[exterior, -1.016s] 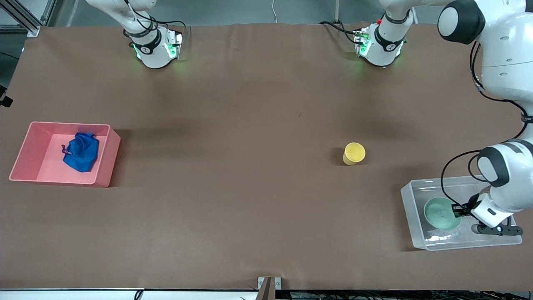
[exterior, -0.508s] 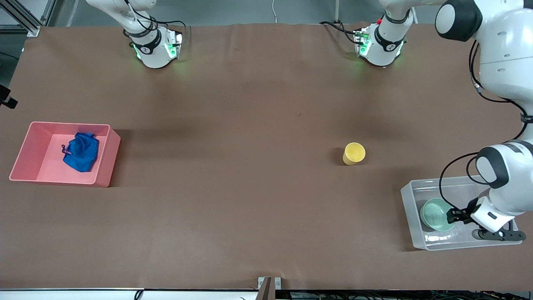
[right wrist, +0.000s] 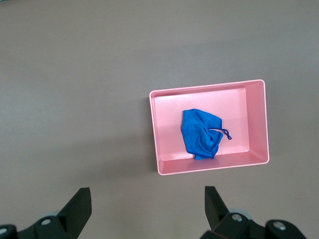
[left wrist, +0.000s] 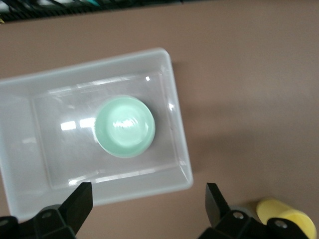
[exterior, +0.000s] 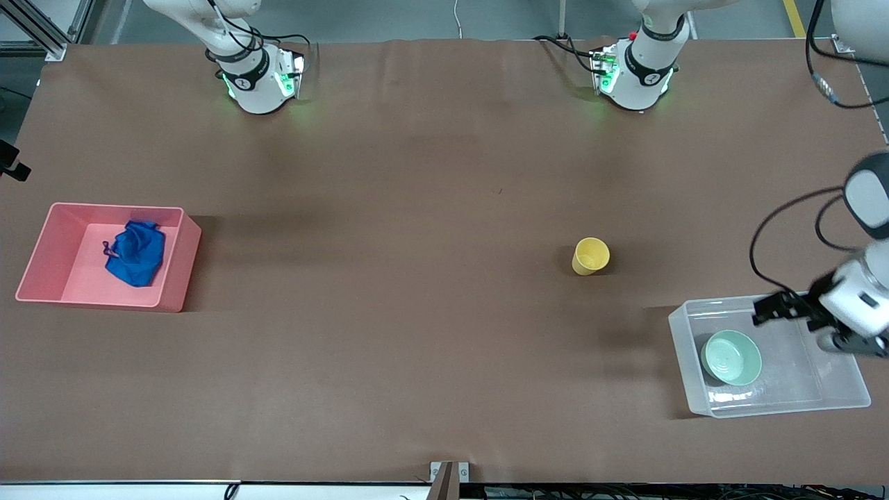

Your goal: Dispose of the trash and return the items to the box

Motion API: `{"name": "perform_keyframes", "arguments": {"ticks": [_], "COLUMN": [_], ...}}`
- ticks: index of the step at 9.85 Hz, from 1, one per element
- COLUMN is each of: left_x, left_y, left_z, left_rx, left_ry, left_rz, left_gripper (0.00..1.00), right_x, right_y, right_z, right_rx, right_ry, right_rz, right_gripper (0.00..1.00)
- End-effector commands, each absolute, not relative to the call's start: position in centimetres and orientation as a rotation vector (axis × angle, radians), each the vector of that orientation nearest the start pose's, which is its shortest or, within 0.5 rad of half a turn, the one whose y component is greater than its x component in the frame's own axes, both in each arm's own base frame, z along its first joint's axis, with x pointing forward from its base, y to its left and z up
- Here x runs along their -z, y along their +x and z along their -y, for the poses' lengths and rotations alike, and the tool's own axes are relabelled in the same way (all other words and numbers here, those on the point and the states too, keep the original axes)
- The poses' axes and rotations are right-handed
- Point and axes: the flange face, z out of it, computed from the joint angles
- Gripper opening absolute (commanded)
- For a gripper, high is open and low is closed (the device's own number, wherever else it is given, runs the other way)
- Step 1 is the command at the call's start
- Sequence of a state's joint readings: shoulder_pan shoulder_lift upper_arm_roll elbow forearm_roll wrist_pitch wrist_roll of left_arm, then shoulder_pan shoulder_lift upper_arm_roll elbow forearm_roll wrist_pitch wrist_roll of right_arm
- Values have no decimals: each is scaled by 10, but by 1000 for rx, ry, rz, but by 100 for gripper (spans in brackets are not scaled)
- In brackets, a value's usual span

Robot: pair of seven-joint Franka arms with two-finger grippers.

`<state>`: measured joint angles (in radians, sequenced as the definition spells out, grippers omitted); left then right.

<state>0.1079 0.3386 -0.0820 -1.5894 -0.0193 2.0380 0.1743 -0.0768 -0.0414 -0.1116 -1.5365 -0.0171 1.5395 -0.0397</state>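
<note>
The mint-green bowl lies upright in the see-through box near the left arm's end of the table. My left gripper is open and empty, up in the air over the box's rim. In the left wrist view the gripper hangs over the bowl, the box and the yellow cup. The yellow cup stands upright on the table, farther from the front camera than the box. The blue trash lies in the pink bin. My right gripper is open and empty, high over the table beside the pink bin.
The pink bin stands near the right arm's end of the table. The two arm bases stand along the table's edge farthest from the front camera. A brown mat covers the table.
My left gripper has let go of the bowl and risen out of the box, ending over its rim. The bowl stays in the box. The cup and trash have not moved.
</note>
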Motion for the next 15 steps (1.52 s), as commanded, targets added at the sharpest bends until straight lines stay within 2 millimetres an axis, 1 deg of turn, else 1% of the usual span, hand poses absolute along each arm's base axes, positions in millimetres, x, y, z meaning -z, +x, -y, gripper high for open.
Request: {"name": "perform_keyframes", "arguments": {"ticks": [1,2,3,4,5,6,7,8,9,10,11,12,14,15], "left_x": [-412,-395,-367,-343,-319,-296,-277,-258,-240,-225,-216,-212,-220,-224], "left_y": [613,609,601,590,579,566,555,541,535,533,535,535,540,544], "left_z": [15,45,67,84,108,123,128,144,149,157,159,158,157,153], "left_rx": [27,-7,-5,-16,-42,-89,-105,-104,-105,-107,-86,-71,-39,-26], "left_ry": [-3167,-3181,-3191,-3195,-3196,-3190,-3188,-3185,-3190,-3194,-3203,-3208,-3210,-3212], "left_rz": [-179,-175,-185,-195,-248,-294,-311,-359,-374,-393,-390,-383,-376,-366], "left_gripper": [100,100,100,100,100,98,98,97,95,80,38,2,0,0], "right_x": [-664,-664,-664,-664,-664,-664,-663,-663,-663,-663,-663,-663,-663,-662], "right_y": [529,529,529,529,529,529,529,528,528,528,528,528,528,526], "right_z": [99,100,100,100,101,100,102,102,104,103,103,104,104,106], "right_rx": [72,69,72,67,71,67,67,64,67,64,64,64,64,45], "right_ry": [-3154,-3154,-3154,-3154,-3154,-3154,-3154,-3154,-3153,-3153,-3153,-3153,-3153,-3151], "right_rz": [-213,-215,-218,-218,-220,-218,-220,-220,-225,-225,-222,-225,-225,-235], "right_gripper": [100,100,100,100,100,100,100,100,100,100,100,100,100,100]}}
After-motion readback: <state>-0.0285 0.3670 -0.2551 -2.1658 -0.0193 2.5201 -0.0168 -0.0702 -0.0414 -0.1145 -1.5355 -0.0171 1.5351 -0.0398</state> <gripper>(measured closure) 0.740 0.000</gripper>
